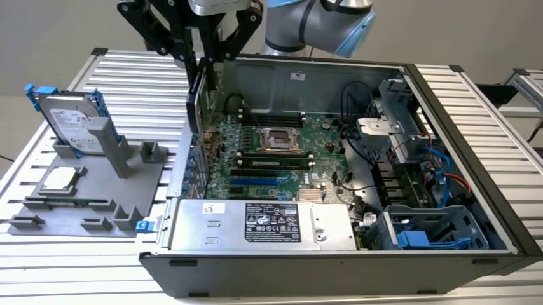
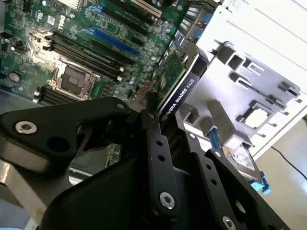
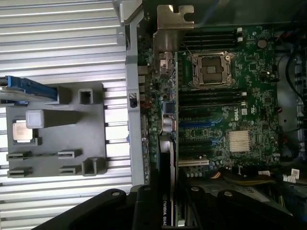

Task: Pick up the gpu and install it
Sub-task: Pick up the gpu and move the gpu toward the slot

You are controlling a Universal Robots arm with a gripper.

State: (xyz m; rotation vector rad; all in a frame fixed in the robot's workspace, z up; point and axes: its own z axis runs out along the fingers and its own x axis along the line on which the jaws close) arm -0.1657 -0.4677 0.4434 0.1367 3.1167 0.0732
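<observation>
The gpu (image 1: 197, 95) hangs on edge from my gripper (image 1: 202, 60), which is shut on its upper end. It hangs over the rear wall of the open computer case (image 1: 475, 159), at the exterior view's left side of the motherboard (image 1: 271, 152), above the board and clear of the slots. In the second wrist view the gpu (image 2: 180, 81) shows a green board face and a black shroud edge running away from the gripper (image 2: 158, 112). In the first wrist view the gpu (image 3: 165, 163) appears edge-on beside the blue expansion slots (image 3: 194, 132), below the gripper (image 3: 163, 191).
A grey fixture tray (image 1: 85, 210) lies at the exterior view's left, holding a silver hard drive in a blue frame (image 1: 72, 124) and a small square CPU chip (image 1: 61, 180). The power supply (image 1: 263, 222) fills the case front. Cables and drive cages (image 1: 424, 235) crowd the right.
</observation>
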